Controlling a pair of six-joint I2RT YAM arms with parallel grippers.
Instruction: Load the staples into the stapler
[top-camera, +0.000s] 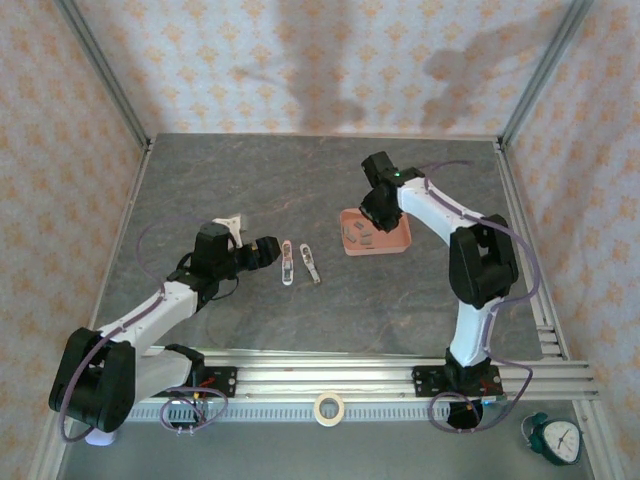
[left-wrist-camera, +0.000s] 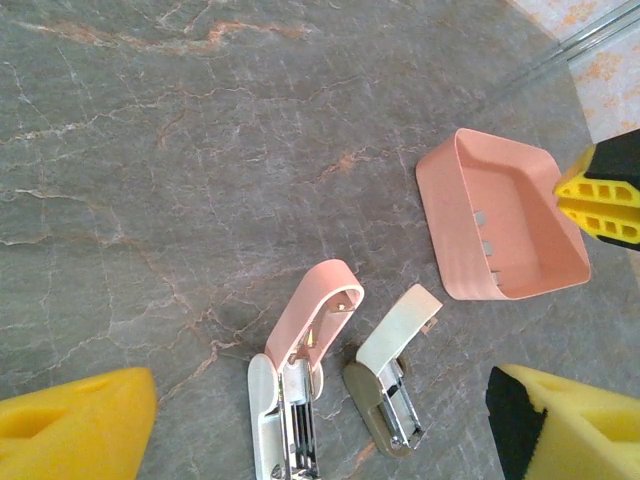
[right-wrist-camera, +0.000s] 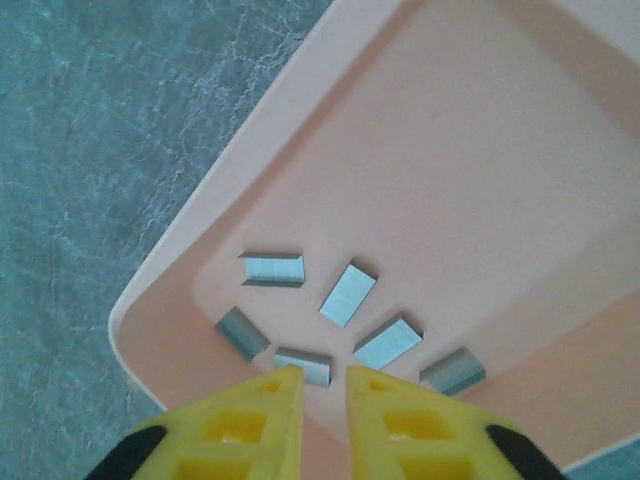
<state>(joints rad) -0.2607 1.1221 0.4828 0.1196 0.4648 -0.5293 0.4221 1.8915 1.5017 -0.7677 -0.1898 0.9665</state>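
Observation:
The stapler lies on the table, white-based, with its pale pink lid swung up and the metal channel bare. My left gripper is open just left of it, its yellow fingers standing wide and touching neither small stapler. Several staples, short grey strips, lie loose in the pink tray. My right gripper hangs above that tray, jaws nearly together with nothing between them. One strip lies just past its left fingertip.
A second small stapler, olive base with a cream lid, lies open just right of the first. A roll of tape and a clock sit near the front rail. Patterned walls and metal posts bound the grey table.

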